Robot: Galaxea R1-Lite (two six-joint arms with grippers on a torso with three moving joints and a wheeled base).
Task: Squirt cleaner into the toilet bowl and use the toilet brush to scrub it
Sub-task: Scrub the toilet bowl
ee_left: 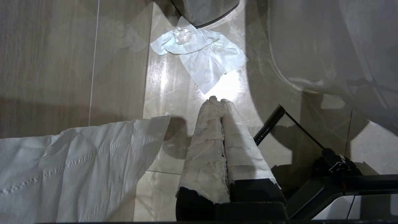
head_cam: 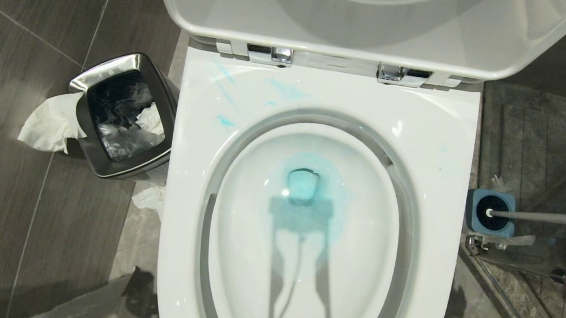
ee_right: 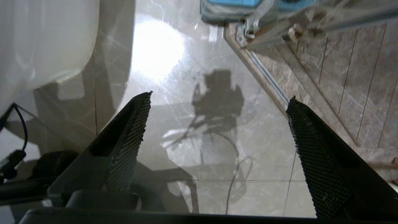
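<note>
Right gripper spread wide, left gripper pressed shut; neither arm shows in the head view.

In the right wrist view, the right gripper [ee_right: 217,105] points down from the lower edge of the frame, its two black wedge-shaped fingers [ee_right: 130,140] with cross-hatched pads set far apart, one lower left, one lower right, nothing between them. In the left wrist view, the left gripper [ee_left: 219,101] rises from the bottom centre, its two fingers [ee_left: 208,146] (both wrapped in crinkled white paper) pressed together to the tips, tilted slightly left.
</note>
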